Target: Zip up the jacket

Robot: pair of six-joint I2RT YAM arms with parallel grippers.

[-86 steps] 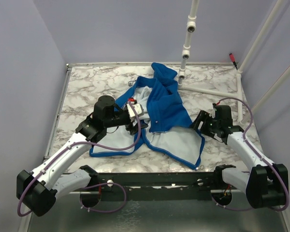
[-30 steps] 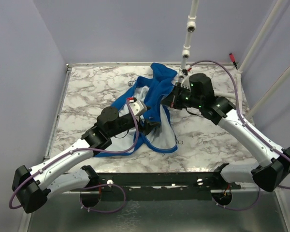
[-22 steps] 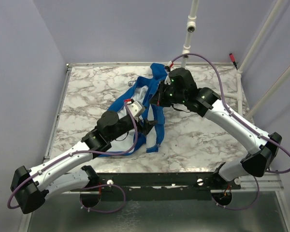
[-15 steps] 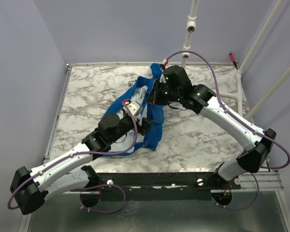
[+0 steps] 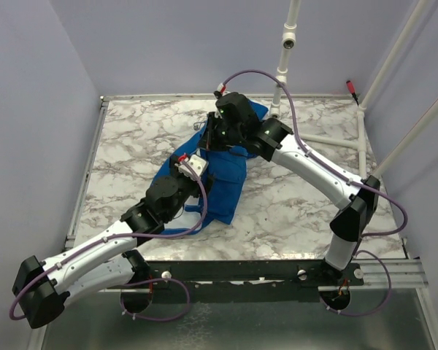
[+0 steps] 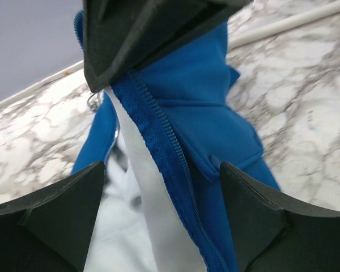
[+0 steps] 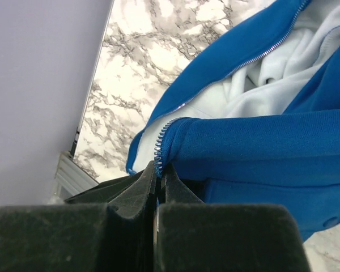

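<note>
the jacket (image 5: pixel 230 179) lies bunched in a narrow heap in the middle of the marble-patterned table (image 5: pixel 131 131), mostly blue side up, its far end near the back edge. the right gripper (image 5: pixel 214 138) reaches across to the far left part of the heap. in the right wrist view its fingers (image 7: pixel 130 190) are pressed together with a fold of the blue front edge caught between them, just where a row of zipper teeth (image 7: pixel 158 148) ends. beyond that fold the pale lining (image 7: pixel 272 73) shows, and a second line of zipper runs along the other blue edge toward the table. the left gripper (image 5: pixel 202 195) sits at the near left side of the heap. in the left wrist view its fingers (image 6: pixel 51 209) are spread wide with nothing held. the zipper edge (image 6: pixel 175 153) and a strip of lining run up between them to the right gripper's black tip, which pinches the cloth. a white pipe (image 5: pixel 328 138) lies on the table to the right, apart from the jacket.
</note>
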